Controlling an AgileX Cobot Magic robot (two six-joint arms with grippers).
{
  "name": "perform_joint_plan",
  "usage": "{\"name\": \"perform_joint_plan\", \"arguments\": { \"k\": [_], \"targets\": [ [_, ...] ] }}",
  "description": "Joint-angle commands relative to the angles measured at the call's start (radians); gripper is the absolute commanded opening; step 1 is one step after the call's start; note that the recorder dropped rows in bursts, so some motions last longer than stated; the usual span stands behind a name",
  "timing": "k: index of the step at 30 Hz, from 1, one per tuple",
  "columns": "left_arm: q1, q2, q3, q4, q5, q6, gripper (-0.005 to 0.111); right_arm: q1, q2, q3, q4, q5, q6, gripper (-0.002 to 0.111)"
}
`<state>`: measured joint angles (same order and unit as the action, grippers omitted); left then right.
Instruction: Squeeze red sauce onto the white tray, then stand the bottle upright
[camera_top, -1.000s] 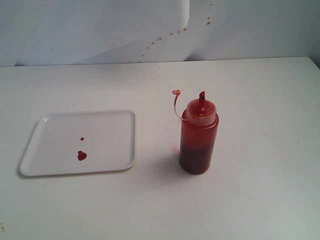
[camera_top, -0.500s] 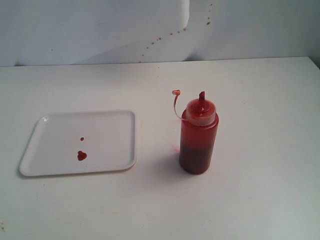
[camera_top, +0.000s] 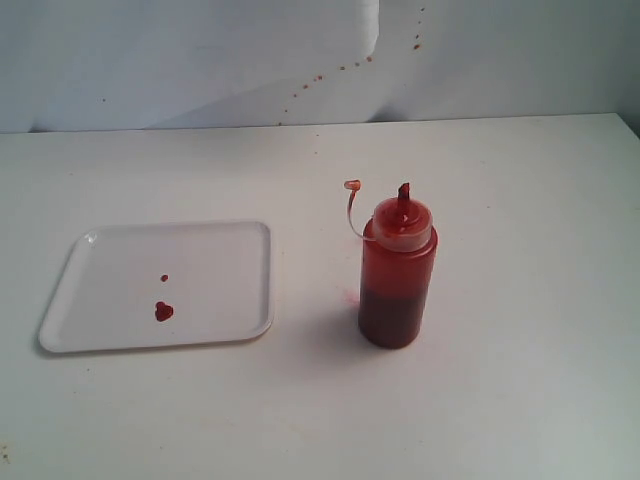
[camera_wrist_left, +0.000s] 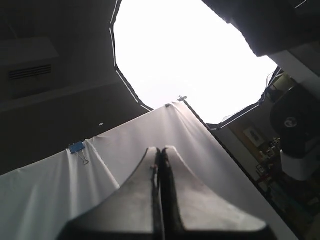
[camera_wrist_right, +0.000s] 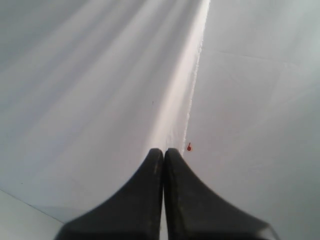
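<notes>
The bottle (camera_top: 397, 275) stands upright on the table right of centre, its red-stained nozzle pointing up and its tethered tip cap (camera_top: 352, 186) curving off to the left. The white tray (camera_top: 110, 320) lies flat at the left. On it sit red sauce blobs, a larger one (camera_top: 164, 311) and a small drop (camera_top: 165, 278) above it. Neither arm shows in the exterior view. My left gripper (camera_wrist_left: 160, 151) is shut with nothing in it, facing a white backdrop and a bright ceiling light. My right gripper (camera_wrist_right: 163, 151) is shut and empty, facing the white backdrop cloth.
Small red splatter spots (camera_top: 340, 68) mark the white backdrop behind the table, and one drop (camera_wrist_right: 189, 147) shows in the right wrist view. A faint pink smear (camera_top: 349, 297) lies on the table beside the bottle's base. A blue clip (camera_wrist_left: 77, 147) holds the cloth.
</notes>
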<state>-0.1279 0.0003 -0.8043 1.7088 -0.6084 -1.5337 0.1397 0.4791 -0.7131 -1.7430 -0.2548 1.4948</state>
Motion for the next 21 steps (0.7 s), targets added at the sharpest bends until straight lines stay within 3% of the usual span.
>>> {"name": "perform_joint_plan", "arguments": {
  "k": [1, 3, 6, 7, 10, 13, 16, 21],
  "targets": [
    [-0.006, 0.0, 0.036, -0.115, 0.06, 0.053, 0.0, 0.0, -0.003, 0.007, -0.001, 0.004, 0.005, 0.0],
    [-0.006, 0.0, 0.082, -0.309, 0.144, 0.148, 0.0, 0.0, -0.003, 0.007, -0.001, 0.004, 0.005, 0.0],
    [0.0, 0.0, 0.196, -0.774, 0.285, 0.423, 0.0, 0.0, -0.003, 0.007, -0.001, 0.004, 0.005, 0.0],
    [0.0, 0.0, 0.238, -0.993, 0.339, 0.528, 0.0, 0.0, -0.003, 0.007, -0.001, 0.004, 0.005, 0.0],
    [0.0, 0.0, 0.351, -1.294, 0.466, 0.788, 0.0, 0.0, -0.003, 0.007, -0.001, 0.004, 0.005, 0.0],
    [0.0, 0.0, 0.435, -1.316, 0.49, 0.887, 0.0, 0.0, -0.003, 0.007, -0.001, 0.004, 0.005, 0.0],
    [0.0, 0.0, 0.491, -1.243, 0.562, 0.895, 0.0, 0.0, -0.003, 0.007, -0.001, 0.004, 0.005, 0.0],
    [0.0, 0.0, 0.541, -1.23, 0.931, 0.895, 0.0, 0.0, -0.003, 0.007, -0.001, 0.004, 0.005, 0.0]
  ]
}}
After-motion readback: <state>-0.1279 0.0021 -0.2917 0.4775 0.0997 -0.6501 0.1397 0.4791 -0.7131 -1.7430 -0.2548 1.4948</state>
